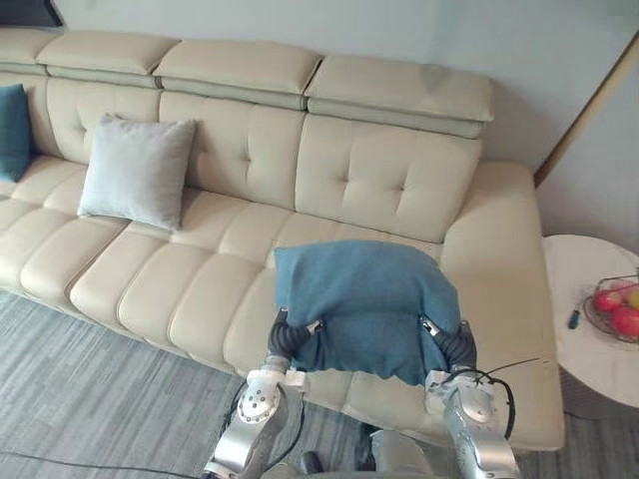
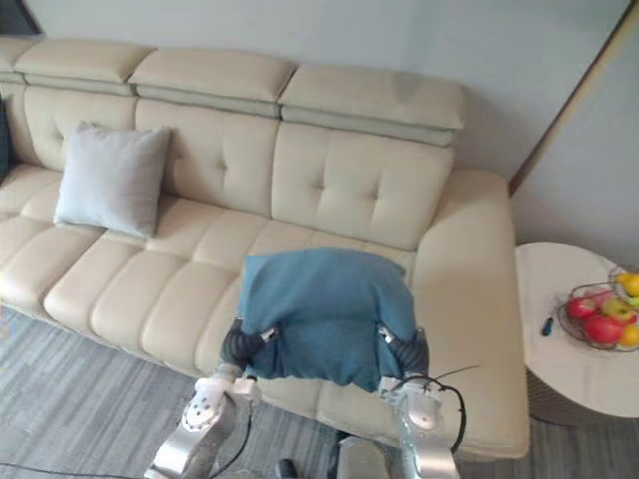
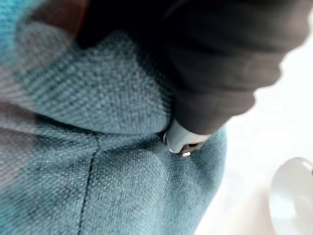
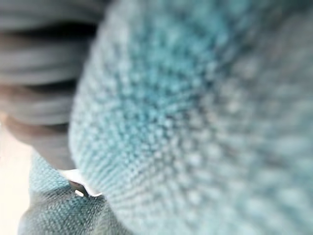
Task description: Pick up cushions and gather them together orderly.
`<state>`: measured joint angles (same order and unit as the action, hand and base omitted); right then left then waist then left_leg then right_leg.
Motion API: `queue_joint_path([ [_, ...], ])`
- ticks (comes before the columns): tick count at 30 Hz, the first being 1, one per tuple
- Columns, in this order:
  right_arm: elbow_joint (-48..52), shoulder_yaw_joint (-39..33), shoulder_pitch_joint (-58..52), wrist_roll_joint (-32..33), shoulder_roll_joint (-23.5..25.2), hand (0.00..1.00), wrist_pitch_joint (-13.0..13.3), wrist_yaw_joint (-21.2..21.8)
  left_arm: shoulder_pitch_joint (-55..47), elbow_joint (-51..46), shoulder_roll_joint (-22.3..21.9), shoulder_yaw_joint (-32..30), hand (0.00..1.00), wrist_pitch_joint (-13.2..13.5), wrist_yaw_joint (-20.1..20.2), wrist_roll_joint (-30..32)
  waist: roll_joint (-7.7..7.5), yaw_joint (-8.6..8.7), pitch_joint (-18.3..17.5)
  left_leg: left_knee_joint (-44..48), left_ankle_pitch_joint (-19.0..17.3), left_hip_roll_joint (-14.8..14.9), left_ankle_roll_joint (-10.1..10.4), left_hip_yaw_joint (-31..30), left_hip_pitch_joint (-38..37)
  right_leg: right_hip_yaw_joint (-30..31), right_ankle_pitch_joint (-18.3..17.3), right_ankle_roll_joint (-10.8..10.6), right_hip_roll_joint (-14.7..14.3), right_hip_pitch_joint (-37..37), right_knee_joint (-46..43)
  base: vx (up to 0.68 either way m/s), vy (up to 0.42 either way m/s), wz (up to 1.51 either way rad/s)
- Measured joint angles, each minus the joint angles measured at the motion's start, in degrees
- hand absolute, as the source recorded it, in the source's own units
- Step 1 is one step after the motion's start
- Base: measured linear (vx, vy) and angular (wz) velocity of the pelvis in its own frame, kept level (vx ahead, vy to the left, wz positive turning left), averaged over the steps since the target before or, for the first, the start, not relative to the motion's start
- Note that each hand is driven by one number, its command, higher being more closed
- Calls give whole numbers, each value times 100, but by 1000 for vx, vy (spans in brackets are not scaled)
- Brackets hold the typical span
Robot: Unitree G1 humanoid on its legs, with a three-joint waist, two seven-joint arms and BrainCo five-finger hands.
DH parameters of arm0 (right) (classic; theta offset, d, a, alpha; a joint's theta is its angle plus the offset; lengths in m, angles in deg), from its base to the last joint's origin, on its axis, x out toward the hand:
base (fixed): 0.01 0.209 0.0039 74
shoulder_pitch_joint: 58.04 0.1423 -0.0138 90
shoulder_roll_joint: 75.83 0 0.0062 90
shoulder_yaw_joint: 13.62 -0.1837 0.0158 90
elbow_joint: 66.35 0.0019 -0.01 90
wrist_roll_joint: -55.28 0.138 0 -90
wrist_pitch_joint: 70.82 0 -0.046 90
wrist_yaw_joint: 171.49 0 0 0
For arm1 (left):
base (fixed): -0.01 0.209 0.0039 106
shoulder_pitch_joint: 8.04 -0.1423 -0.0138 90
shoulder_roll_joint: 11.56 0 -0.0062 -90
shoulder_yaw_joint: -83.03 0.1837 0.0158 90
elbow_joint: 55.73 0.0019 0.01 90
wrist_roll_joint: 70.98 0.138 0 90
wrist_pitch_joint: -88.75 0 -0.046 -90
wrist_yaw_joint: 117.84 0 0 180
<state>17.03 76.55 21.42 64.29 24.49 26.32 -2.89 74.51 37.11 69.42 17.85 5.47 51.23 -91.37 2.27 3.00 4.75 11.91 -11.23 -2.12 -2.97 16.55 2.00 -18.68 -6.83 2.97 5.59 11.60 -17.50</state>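
While the teal cushion (image 1: 364, 309) sits front and centre, it's caught between both hands over the right-end seat of the cream sofa (image 1: 389, 170). Its lower edge has cream seat showing below it. Can't tell whether it rests on the seat or is clear of it.

Left hand (image 1: 288, 334) is at the cushion's lower left corner, dark ribbed cover showing and the rest tucked behind the fabric. Clenched or slack? Clenched. L wrist view has the dark cover hard against the teal weave, w/ a silver bit pushed into the cloth beside a seam.

Right hand (image 1: 454, 344) mirrors it at the lower right corner, cover showing and the rest hidden by the cushion. Same verdict: it's grasping, not just pressing. R wrist view gives teal weave very close up, ribbed cover alongside.

Further along the sofa, a grey cushion (image 1: 135, 170) leans upright against the backrest, well apart from the teal one. At the far left edge, a dark teal cushion (image 1: 12, 130) is also against the backrest, just beside the grey one.

Off the sofa's right arm stands a round pale side table (image 1: 584, 359). On it is a wire fruit bowl (image 2: 565, 321) w/ red apples (image 2: 602, 327) and some yellow fruit. A small blue object (image 1: 574, 319) lies just beside the bowl. Grey carpet (image 1: 90, 389) runs along the sofa front.
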Motion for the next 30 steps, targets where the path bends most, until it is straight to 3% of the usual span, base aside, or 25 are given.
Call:
queue_joint_path([
  [2, 513, 8, -299, 2, 32, 100, -40, 0, -29, -1, 0, -8, 100, -4, 9, -12, -11, -82, 18, 947, -143, 203, 202, 41, 138, -130, 2, 0, -81, -496, 345, 345, -51, 35],
  [4, 1200, 39, -573, 3, 64, 100, -39, -3, -210, -201, -1, -21, 100, -3, 48, -13, -50, -294, 67, 3091, -274, 771, 200, 186, 851, 30, -17, 1, -170, -1059, 635, 253, 14, -11],
  [6, 1481, 28, -546, 2, 96, 100, -35, -27, -315, -424, -14, -24, 100, -1, 118, -12, -64, -458, 66, 3412, -527, 1152, 256, 76, 1190, 239, -33, -3, -179, -1173, 715, 237, 109, -59],
  [8, 1577, 21, -492, 2, 103, 100, 34, -46, -316, -573, -78, -67, 100, 15, 120, -6, -63, -523, 68, 2708, -556, 1385, 335, -251, 1331, 430, -45, -29, -129, -1165, 708, 191, 165, -57],
  [9, 1580, 17, -468, 2, 111, 100, 36, -55, -311, -585, -117, -84, 100, 27, 120, 0, -61, -533, 63, 2054, -474, 1410, 387, -569, 1319, 552, -65, -116, -77, -1168, 686, 131, 231, -55],
  [10, 1581, 8, -456, 0, 101, 100, 53, -70, -315, -604, -146, -82, 100, 27, 121, 9, 12, -535, 18, 1330, -146, 1419, 534, -876, 1168, 677, -100, -310, -68, -1161, 674, 174, 335, -62],
  [11, 1574, -2, -443, -7, 83, 100, 86, -80, -336, -627, -174, -80, 100, 29, 121, 10, 102, -532, -32, 806, 449, 1444, 1051, -1137, 1074, 821, -187, -560, -115, -1158, 685, 213, 409, -53],
  [12, 1458, -17, -468, -17, 198, 100, 69, -100, -334, -594, -106, -71, 100, 16, 119, 17, -83, -475, -70, 694, 425, 1219, 1049, -1085, 951, 1017, -129, -695, 108, -1155, 789, 167, 333, -36],
  [14, 1457, -21, -563, -23, 366, 100, 67, -100, -341, -592, -60, -66, 100, 16, 118, 44, -309, -453, -151, 565, 431, 998, 915, -838, 878, 1152, -122, -725, 363, -1144, 905, 142, 269, -23],
  [15, 1456, -17, -566, -31, 410, 100, 54, -99, -368, -592, -42, -66, 100, 15, 118, 55, -338, -456, -156, 558, 397, 937, 858, -738, 815, 1239, -66, -802, 428, -1146, 921, 137, 257, -41],
  [17, 1449, -14, -584, -109, 478, 100, 18, -90, -457, -593, 21, -61, 100, 15, 118, 81, -354, -449, -162, 457, 346, 843, 778, -477, 619, 1511, 48, -884, 533, -1154, 970, 73, 156, -47],
  [23, 904, -20, -542, -239, 470, 100, 22, -83, -455, -458, 114, 11, 100, 15, 119, 253, -395, -342, -235, 276, 374, 830, 810, -306, 578, 1797, 92, -945, 483, -1049, 1240, 10, 2, -26],
  [30, 57, 2, -378, -459, 283, 100, -7, -83, -443, -182, 235, 108, 100, -50, 109, 458, -406, -230, -297, -378, 733, 808, 872, -472, 550, 2019, 284, -886, 371, -750, 1426, -3, -32, -17],
])
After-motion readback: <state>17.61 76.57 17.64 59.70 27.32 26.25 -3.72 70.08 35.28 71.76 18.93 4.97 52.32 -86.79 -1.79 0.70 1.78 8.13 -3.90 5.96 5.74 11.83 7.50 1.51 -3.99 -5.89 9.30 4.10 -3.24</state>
